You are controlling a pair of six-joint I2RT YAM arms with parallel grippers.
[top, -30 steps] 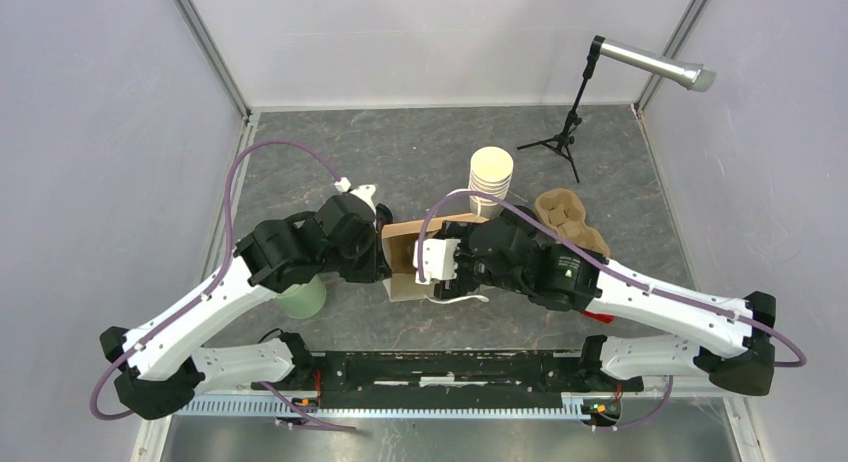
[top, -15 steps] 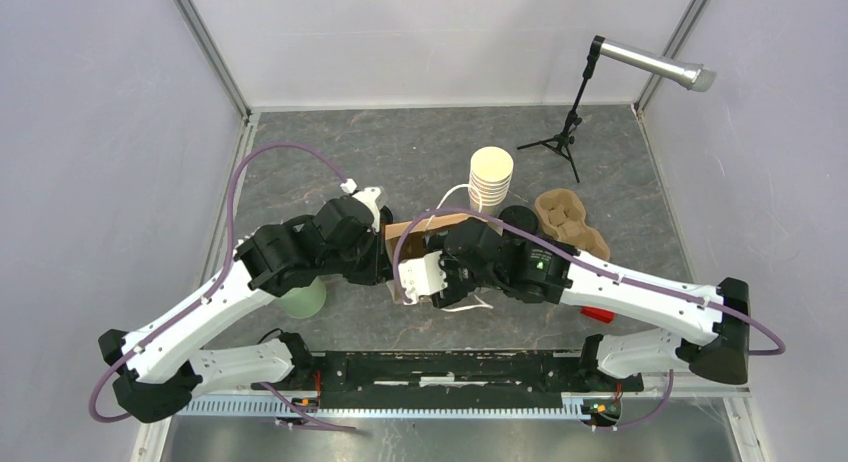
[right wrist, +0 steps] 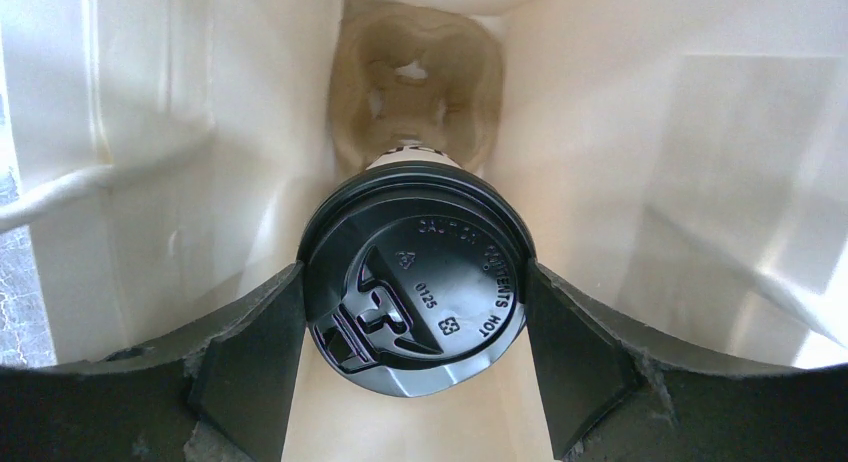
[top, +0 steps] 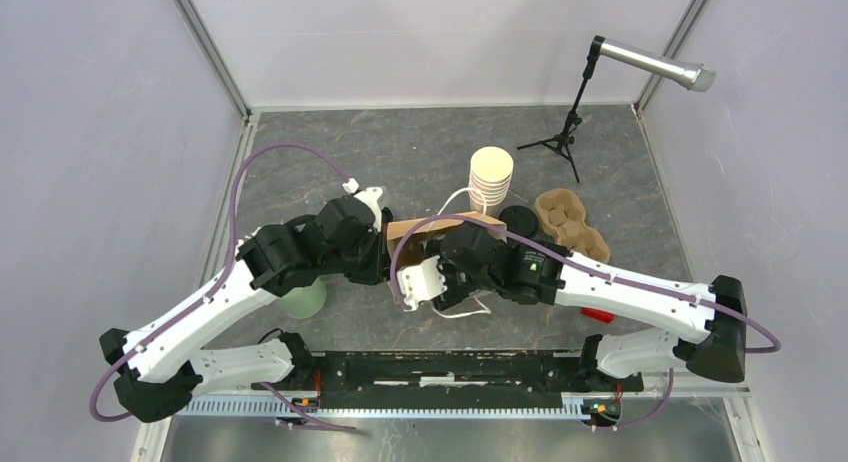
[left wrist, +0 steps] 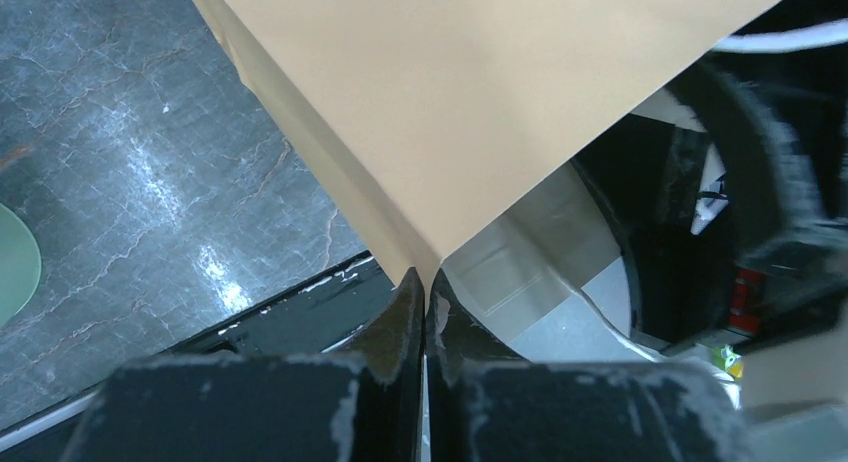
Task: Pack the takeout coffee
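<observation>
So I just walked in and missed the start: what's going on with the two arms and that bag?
The left gripper is shut on the edge of the brown paper bag. The right gripper reaches inside the bag, clamped on the black lid of a takeout coffee. A pulp cup carrier lies at the bag's far end, beyond the cup. I cannot tell whether the cup already sits in it.

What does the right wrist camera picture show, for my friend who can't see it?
The right gripper has its jaws closed on a black-lidded takeout coffee cup, deep inside a paper bag. Beyond the cup, at the bag's bottom, sits a brown cardboard cup carrier.
</observation>
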